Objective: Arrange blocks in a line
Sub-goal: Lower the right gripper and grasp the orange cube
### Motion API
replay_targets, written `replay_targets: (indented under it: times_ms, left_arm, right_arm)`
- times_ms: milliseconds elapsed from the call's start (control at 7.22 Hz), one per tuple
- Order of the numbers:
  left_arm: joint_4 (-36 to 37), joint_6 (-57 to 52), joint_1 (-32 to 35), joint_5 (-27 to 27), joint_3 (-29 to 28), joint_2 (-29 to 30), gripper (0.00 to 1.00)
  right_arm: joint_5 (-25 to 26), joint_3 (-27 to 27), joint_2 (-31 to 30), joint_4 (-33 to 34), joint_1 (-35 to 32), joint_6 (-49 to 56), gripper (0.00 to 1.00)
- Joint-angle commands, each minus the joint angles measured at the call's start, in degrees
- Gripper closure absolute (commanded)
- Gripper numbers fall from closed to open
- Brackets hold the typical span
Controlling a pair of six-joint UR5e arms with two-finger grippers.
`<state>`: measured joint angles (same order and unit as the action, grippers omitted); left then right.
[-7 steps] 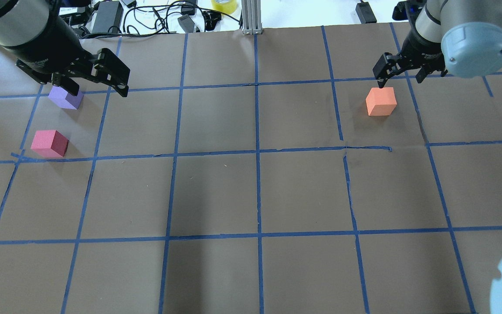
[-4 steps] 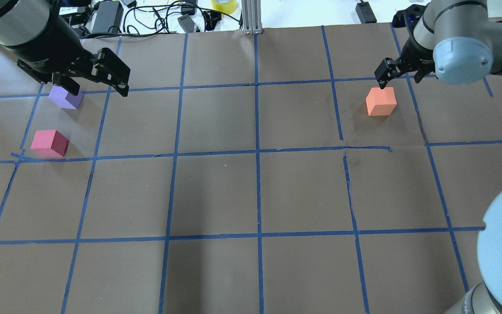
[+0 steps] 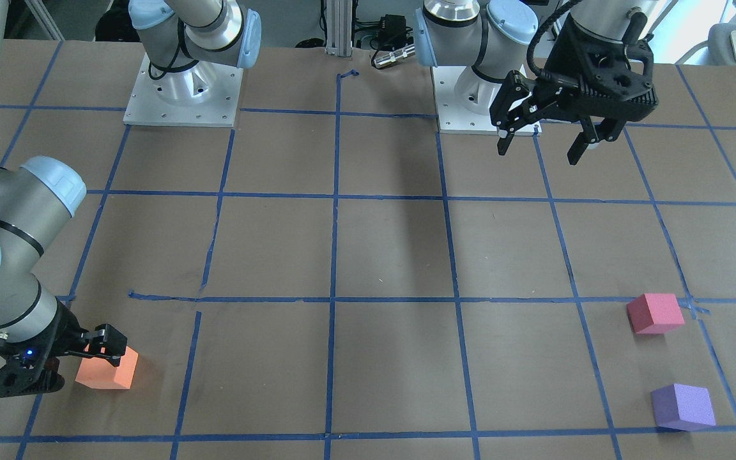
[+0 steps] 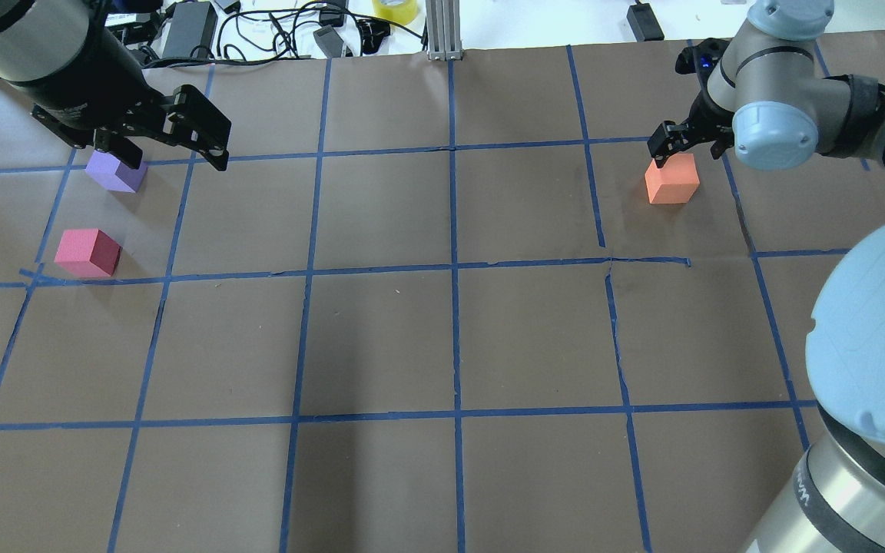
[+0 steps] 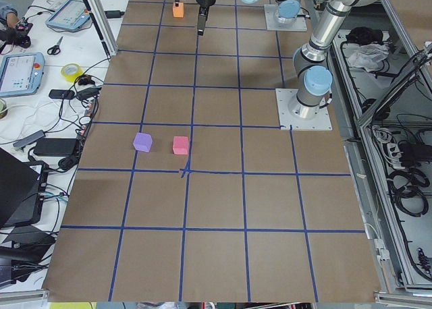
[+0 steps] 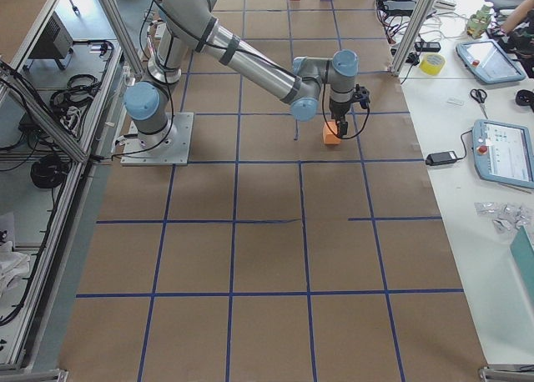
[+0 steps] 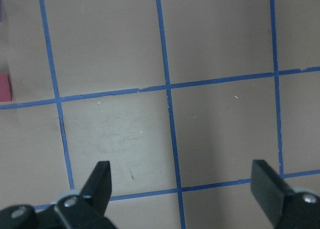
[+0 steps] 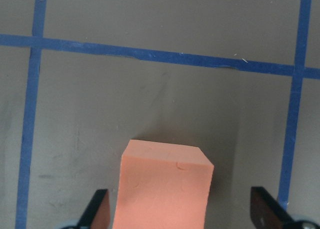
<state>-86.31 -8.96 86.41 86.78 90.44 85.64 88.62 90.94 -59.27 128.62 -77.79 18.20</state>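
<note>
Only the right gripper [image 4: 684, 153] has been moved since the earlier overhead frames: it has been brought down over the orange block [image 4: 671, 183], while the left arm and all three cubes are found where they were. Taken from left to right in the overhead view, the pinkish-red block [image 4: 87, 253] is seen at the far left of the table [image 4: 381, 338], just beside a crossing of the blue tape lines [image 4: 452, 269]. The purple block [image 4: 116, 173] is set near it, a little farther from the robot. The left gripper [image 4: 176, 160] is held raised well above the paper, its jaws spread wide and nothing carried between them. Well apart, on the right side, the orange block is straddled by the right gripper. The fingers are seen released on either side in the wrist view, with the cube nearer one finger than the other and not yet clamped. No line has been formed, so the task is judged to be at its first pick, with the orange cube still to be grasped and carried towards the other two. That cube is shown as matte and foam-like, with crisp edges, faint dents on its top face, and its base flat on the paper.
</note>
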Motion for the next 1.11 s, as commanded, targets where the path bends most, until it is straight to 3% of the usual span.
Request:
replay_targets:
  times_ms: [0,692,831,969]
  left_arm:
    - [0.0,0.0,0.0,0.0,0.0,0.0,0.0]
    - [0.0,0.0,0.0,0.0,0.0,-0.1,0.0]
    - [0.0,0.0,0.0,0.0,0.1,-0.1,0.0]
    - [0.0,0.0,0.0,0.0,0.0,-0.1,0.0]
  right_arm:
    - [0.0,-0.3,1.0,-0.3,-0.1,-5.1,0.0]
    - [-2.6,-0.3,3.7,0.1,-0.1,-8.9,0.0]
    - [-2.4,-0.4,3.6,0.1,-0.1,-9.5,0.34]
    - [-1.6,-0.4,3.6,-0.7,-0.1,-10.7,0.91]
